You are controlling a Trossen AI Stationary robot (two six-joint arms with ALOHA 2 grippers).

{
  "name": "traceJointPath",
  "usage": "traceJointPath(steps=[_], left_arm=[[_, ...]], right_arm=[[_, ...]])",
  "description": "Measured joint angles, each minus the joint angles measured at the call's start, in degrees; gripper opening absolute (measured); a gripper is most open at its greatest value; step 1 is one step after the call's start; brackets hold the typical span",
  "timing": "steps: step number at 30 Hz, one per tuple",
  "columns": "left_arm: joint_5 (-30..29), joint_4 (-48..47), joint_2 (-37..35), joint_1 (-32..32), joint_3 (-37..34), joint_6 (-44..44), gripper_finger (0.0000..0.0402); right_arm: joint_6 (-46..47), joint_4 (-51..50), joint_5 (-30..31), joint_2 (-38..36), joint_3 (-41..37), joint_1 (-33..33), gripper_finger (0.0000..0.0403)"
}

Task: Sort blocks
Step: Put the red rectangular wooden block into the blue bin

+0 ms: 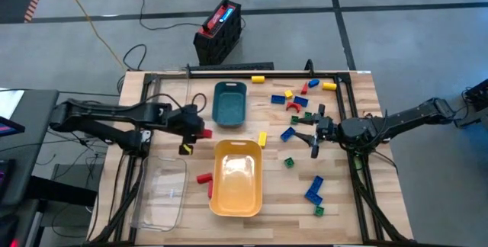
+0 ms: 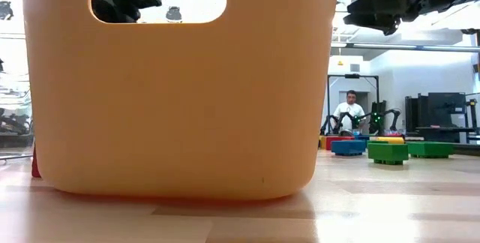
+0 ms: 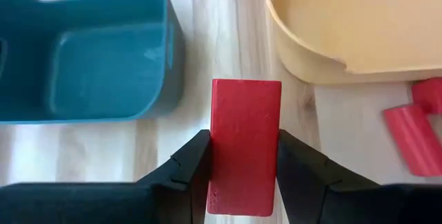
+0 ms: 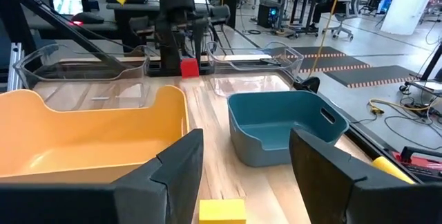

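My left gripper [image 1: 198, 131] [image 3: 245, 144] hangs between the teal tray [image 1: 229, 102] and the yellow tray [image 1: 236, 177], shut on a red block [image 3: 245, 124]. My right gripper [image 1: 311, 136] [image 4: 245, 148] is open over the table's right half. A yellow block [image 4: 222, 210] [image 1: 262, 139] lies flat on the table ahead of its fingers, and a blue block [image 1: 287, 133] lies close by. More red, yellow, blue and green blocks [image 1: 301, 102] lie scattered on the right half. Two red blocks [image 1: 206, 182] rest beside the yellow tray. My left gripper pinches the red block by its two long sides [image 3: 217, 162], one finger on each. The fingers come from above, pointing down, and lie along the block. One end of the block [image 3: 245, 89] juts out past the fingertips. It is clear of the table.
A clear tray [image 1: 164, 194] sits at the near left. The yellow tray [image 2: 180, 85] fills most of the low view, with green and blue blocks [image 2: 388, 151] to its right. A red-and-black box [image 1: 219, 30] stands on the floor beyond the table. A person [image 2: 350, 112] sits far behind.
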Motion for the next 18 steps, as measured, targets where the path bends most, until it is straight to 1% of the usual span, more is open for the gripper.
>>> traceJointPath(steps=[2,5,9,14,18], left_arm=[[-1.22,-0.44,-1.45,0.0,0.08,-0.7,0.0125],[-4.9,-1.76,-1.67,0.3,1.87,-0.35,0.0125],[-5.27,0.69,2.05,3.91,6.84,3.52,0.0125],[-0.88,2.44,9.36,11.54,13.32,8.46,0.0125],[3.02,4.46,17.03,17.62,17.04,13.12,0.0125]], right_arm=[[0.06,0.01,0.12,0.0,0.0,-0.67,0.0228],[0.17,0.78,0.24,0.78,0.0,-2.15,0.0227],[-0.05,2.96,0.8,5.62,0.0,-5.29,0.0219],[-2.93,11.91,0.87,11.3,0.06,-5.88,0.0204],[-3.21,13.12,0.82,14.57,1.68,-4.72,0.0199]])
